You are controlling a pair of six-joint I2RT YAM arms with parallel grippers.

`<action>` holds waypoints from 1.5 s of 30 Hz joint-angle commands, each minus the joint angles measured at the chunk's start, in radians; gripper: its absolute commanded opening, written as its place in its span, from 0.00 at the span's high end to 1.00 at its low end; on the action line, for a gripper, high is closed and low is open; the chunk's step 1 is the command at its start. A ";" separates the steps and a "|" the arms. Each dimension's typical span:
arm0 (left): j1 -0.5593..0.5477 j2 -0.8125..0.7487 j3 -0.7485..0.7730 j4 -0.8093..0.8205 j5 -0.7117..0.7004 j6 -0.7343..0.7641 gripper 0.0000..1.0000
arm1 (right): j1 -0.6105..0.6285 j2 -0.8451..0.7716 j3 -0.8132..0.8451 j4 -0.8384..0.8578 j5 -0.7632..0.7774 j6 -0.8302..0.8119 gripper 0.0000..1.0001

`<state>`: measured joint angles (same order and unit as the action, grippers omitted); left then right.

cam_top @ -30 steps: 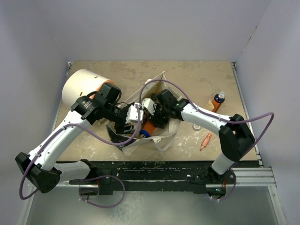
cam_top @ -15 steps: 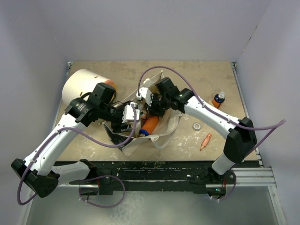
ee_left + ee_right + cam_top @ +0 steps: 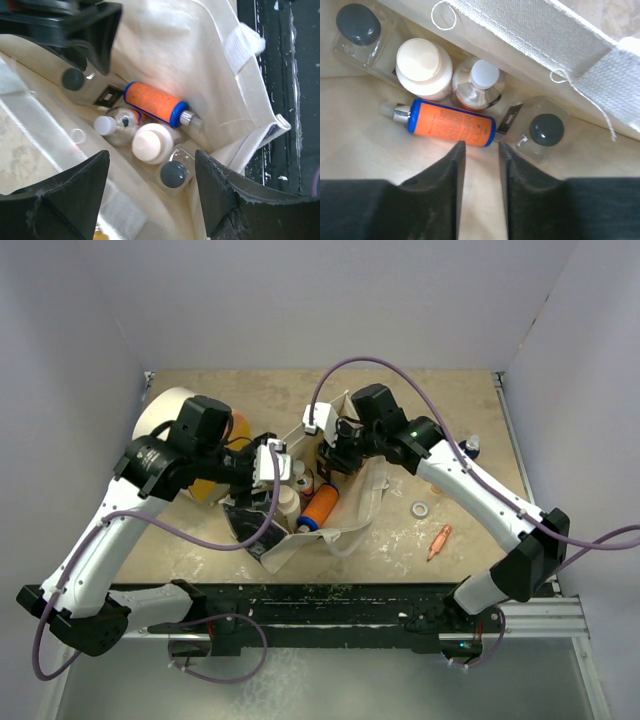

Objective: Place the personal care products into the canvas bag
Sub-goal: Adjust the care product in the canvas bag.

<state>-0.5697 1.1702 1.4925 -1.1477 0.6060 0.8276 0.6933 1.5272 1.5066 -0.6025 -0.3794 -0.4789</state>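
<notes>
Both arms are showing white shells between bulky black joint housings. The left arm [image 3: 92,540] and the right arm [image 3: 490,495] are each carrying a thin purple cable [image 3: 370,362] that is looping free of the links. A white block [image 3: 268,462] is sitting at each wrist. The jaws are showing as matte black wedges, their edges wearing grey dust and scuffs.

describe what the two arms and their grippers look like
Both the left arm and the right arm are slim white tubes linked by bulky black joints. A thin purple cable trails along each. The left gripper has two matte black, wedge-shaped fingers, and the right gripper has the same dark fingers. A small green light shows on the right arm.
</notes>
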 commanded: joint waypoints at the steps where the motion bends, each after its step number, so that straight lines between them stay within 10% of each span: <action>1: 0.011 0.051 0.144 -0.034 0.016 -0.032 0.27 | -0.002 -0.057 0.051 -0.020 0.071 -0.008 0.59; 9: 0.029 0.141 0.295 0.050 -0.094 -0.090 0.25 | -0.011 -0.007 0.100 -0.173 0.112 -0.084 0.34; 24: 0.141 0.046 0.165 0.057 0.139 -0.073 0.21 | -0.013 -0.119 0.027 -0.133 -0.042 0.053 0.29; 45: -0.388 0.244 0.153 -0.173 0.202 -0.003 0.44 | -0.086 -0.089 -0.224 0.100 -0.096 0.195 0.31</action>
<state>-0.9108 1.4181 1.6592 -1.3018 0.7372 0.8051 0.6498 1.4204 1.2842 -0.5488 -0.4137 -0.2993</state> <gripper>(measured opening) 0.569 0.698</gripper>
